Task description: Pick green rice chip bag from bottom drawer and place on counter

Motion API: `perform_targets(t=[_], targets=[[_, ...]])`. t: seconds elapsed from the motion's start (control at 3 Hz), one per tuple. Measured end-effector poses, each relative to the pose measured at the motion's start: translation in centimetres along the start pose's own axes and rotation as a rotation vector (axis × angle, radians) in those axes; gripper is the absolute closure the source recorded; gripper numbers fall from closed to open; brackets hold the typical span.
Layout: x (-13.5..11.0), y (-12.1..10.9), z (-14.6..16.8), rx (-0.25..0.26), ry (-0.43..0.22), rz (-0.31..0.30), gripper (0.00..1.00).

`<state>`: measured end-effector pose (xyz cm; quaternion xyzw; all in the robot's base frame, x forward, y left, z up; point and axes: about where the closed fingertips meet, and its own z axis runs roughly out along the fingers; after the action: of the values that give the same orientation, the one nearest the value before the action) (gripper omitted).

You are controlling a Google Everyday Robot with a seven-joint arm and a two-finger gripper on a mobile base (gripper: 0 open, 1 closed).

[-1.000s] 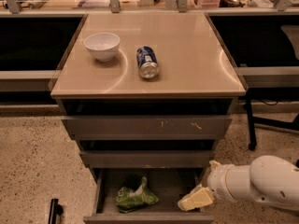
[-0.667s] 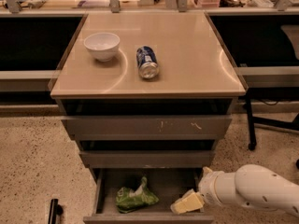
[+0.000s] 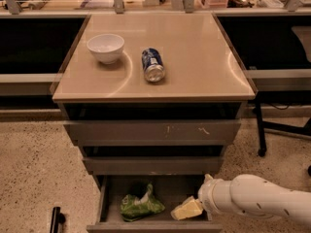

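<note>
So the gripper is down inside the bottom drawer, low at the right-hand end near the front. It's spread open, though from here it just reads as a pale yellowish wedge. Nothing's in it as far as I can see. The white arm comes in from the right, over the drawer's side.

The green rice chip bag is crumpled up just to the left of the gripper, near it but apart, lying on the drawer floor at about the middle.

If I were doing this step, I'd slide left and go for the puffed-up middle or the raised crinkle on top, not a thin edge, since foil like that will probably slip or tear. I'd also keep low and watch the middle drawer's front overhead when lifting out.

Up top, the counter has a white bowl and a blue soda can lying on its side on the left half, so the right half looks like the easy landing spot.
</note>
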<state>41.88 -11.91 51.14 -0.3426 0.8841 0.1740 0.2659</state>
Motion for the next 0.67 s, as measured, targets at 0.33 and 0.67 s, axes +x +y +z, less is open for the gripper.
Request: perform_targets(t=[0.33,0.67], targets=[[0.6,-0.2,1.0,0.025,-0.005,0.031,0.0],[1.4,-1.4,4.8,0.05,-0.003,0.08,0.0]])
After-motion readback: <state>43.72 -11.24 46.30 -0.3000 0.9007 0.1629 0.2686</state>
